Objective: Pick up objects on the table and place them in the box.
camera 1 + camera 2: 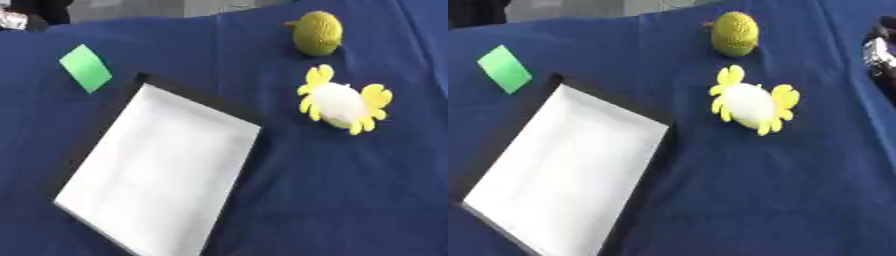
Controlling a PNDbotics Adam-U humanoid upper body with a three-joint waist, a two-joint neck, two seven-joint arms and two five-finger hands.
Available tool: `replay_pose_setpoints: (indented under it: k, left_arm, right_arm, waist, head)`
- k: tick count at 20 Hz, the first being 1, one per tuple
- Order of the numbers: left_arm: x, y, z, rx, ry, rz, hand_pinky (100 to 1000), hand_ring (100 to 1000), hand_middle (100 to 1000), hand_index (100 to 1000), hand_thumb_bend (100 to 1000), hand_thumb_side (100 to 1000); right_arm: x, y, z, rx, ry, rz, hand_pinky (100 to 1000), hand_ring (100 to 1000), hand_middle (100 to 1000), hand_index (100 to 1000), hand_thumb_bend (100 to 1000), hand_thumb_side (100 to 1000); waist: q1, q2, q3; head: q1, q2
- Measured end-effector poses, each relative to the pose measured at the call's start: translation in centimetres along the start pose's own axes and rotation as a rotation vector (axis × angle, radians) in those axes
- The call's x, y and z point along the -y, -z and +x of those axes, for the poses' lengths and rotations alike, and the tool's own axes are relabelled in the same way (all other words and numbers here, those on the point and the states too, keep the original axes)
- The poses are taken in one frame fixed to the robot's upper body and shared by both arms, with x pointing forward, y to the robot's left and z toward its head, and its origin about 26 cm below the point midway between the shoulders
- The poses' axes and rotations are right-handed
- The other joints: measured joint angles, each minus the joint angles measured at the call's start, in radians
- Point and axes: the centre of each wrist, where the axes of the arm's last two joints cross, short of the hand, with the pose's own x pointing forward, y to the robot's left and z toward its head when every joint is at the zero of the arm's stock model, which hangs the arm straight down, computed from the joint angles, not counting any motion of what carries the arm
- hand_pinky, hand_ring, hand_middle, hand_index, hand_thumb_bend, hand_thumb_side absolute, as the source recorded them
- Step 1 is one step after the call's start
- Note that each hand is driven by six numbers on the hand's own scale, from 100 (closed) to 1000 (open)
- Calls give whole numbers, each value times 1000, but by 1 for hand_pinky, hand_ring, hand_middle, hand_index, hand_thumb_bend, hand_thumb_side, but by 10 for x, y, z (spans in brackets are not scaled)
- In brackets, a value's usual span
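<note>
While the left eye view lacks it, the right hand (880,55) shows at the right eye view's edge, its grasp unreadable.

A table (350,200) covered in dark blue cloth carries everything. A shallow box (162,165) with a white inside and dark rim lies askew toward the table's near left corner. A flat green card (86,67) lies just beyond it, toward the far left edge. A white soft toy with yellow limbs (341,102) rests right of the box, apart from it. An olive-green knitted round toy (317,33) sits near the far edge, just behind the white one.
</note>
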Motion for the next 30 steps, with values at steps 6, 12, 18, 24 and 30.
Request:
replay_pose_setpoints:
  k: [6, 12, 18, 24, 30]
  left_arm:
    - [11, 19, -3, -54, 13, -36, 938, 911, 852, 909, 601, 599]
    - [22, 37, -4, -70, 18, -74, 938, 912, 855, 911, 618, 604]
    - [24, 46, 3, -46, 21, -98, 939, 912, 856, 911, 644, 595]
    - [26, 49, 3, -39, 20, -120, 944, 917, 860, 910, 729, 600]
    - [31, 56, 9, -14, 26, -169, 948, 920, 862, 908, 759, 601]
  right_arm:
    - [0, 0, 0, -1, -2, 2, 921, 971, 927, 843, 100, 535]
    - [0, 0, 0, 0, -2, 2, 921, 971, 927, 843, 100, 535]
    - [0, 1, 1, 0, -2, 2, 921, 971, 927, 843, 100, 534]
    - [0, 1, 1, 0, -2, 2, 921, 971, 927, 843, 100, 534]
    - [0, 1, 1, 2, -2, 2, 921, 970, 926, 842, 100, 534]
  waist:
    - [0, 0, -2]
    - [0, 0, -3]
    - [0, 0, -3]
    - [0, 0, -2]
    - [0, 0, -7]
  head:
    - [8, 0]
    - [12, 0]
    - [15, 0]
    - [15, 0]
    - [20, 0]
